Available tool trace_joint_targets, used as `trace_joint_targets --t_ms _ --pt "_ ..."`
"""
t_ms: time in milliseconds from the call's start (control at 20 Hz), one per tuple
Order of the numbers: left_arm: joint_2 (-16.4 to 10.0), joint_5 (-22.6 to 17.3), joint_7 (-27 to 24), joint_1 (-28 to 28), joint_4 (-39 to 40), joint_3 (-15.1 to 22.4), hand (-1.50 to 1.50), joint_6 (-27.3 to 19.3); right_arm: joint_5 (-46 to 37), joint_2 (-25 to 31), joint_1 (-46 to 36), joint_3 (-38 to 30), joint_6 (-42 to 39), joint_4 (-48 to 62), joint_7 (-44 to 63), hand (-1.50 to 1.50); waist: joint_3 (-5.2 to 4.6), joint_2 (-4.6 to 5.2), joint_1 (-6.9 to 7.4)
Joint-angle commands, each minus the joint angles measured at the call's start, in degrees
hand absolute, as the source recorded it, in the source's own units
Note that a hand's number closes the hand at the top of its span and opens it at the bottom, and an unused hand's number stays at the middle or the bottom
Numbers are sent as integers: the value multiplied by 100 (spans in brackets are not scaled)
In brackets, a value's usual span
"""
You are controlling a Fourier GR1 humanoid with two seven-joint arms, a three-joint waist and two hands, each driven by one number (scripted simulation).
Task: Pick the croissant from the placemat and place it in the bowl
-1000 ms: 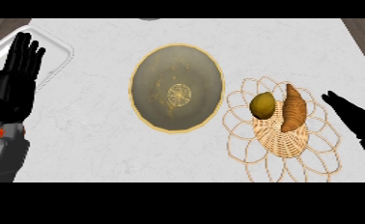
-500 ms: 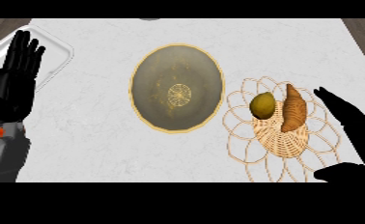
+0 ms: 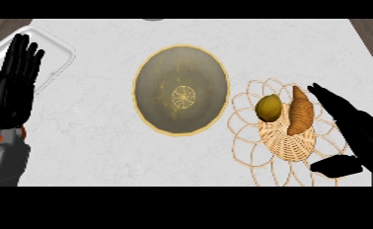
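stage: early; nothing moved | croissant (image 3: 300, 117) on placemat (image 3: 291, 146), untouched; bowl (image 3: 180, 91) without it | right hand (image 3: 353, 129) just beside croissant, fingers straight, thumb apart, gripping nothing | left hand (image 3: 18, 82) resting open, left edge | left: grasp; place

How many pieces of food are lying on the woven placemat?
2. The lemon lies on the placemat's middle, the croissant just right of it. The right hand hides the mat's right edge.
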State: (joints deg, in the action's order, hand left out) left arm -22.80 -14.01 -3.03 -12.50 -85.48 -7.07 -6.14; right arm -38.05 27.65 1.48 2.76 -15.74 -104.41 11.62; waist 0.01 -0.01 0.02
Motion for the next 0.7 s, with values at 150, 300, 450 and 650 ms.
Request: trace_joint_targets --t_ms 150,300,450,650 --pt "361 405 -16 3 -44 46 0 -93 -406 -289 -518 -99 -165 771 -159 -150 0 2 4" --pt "275 431 23 -342 302 -85 0 67 -671 -442 -392 -71 87 1016 -423 -150 0 5 -12" --pt "198 295 353 -305 28 -313 0 212 -820 -605 -207 -93 167 1014 -577 -150 0 -1 -12" --pt "217 332 470 -199 -209 -381 0 218 -1008 -778 -916 -121 63 1680 -322 -150 0 1 10"
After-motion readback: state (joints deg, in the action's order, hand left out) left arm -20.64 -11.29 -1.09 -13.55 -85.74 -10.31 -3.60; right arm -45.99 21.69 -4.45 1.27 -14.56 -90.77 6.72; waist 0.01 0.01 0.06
